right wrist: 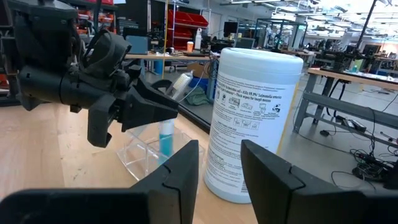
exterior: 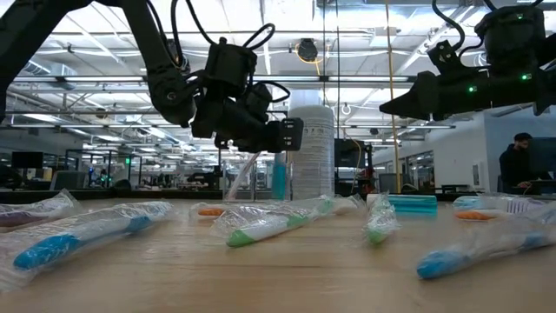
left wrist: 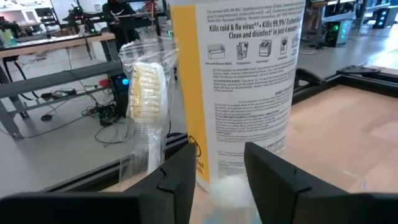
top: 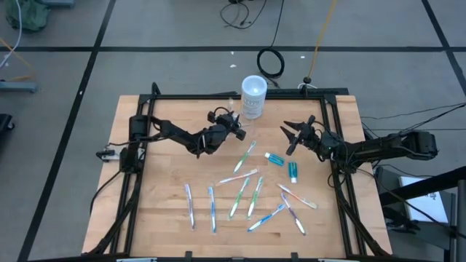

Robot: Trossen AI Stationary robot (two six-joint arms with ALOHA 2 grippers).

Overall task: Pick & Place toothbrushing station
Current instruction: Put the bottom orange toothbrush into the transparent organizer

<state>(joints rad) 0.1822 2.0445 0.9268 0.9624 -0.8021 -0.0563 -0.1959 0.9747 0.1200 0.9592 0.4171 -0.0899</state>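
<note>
The worktop carries a white wipes tub at the middle of its far edge, and the clear station stands just beside that tub, on the left arm's side, with a small teal tube upright in it. Wrapped brushes lie scattered from the centre toward the near edge, with small tubes toward the right edge.

The left hand hovers above the station, close against the tub. Its fingers stand apart, and a wrapped brush stands in front of them; whether they pinch it or have let go I cannot tell. The step looks to be seating this brush in a compartment. To do it well, keep the brush upright and over an open slot. Only part the fingers fully once its foot is inside the walls. Then lift straight up so the wrapper does not drag the light holder over. Mind the tub, which leaves little room on that side.

The right hand waits in the air near the far right corner, fingers apart, grasping nothing.
</note>
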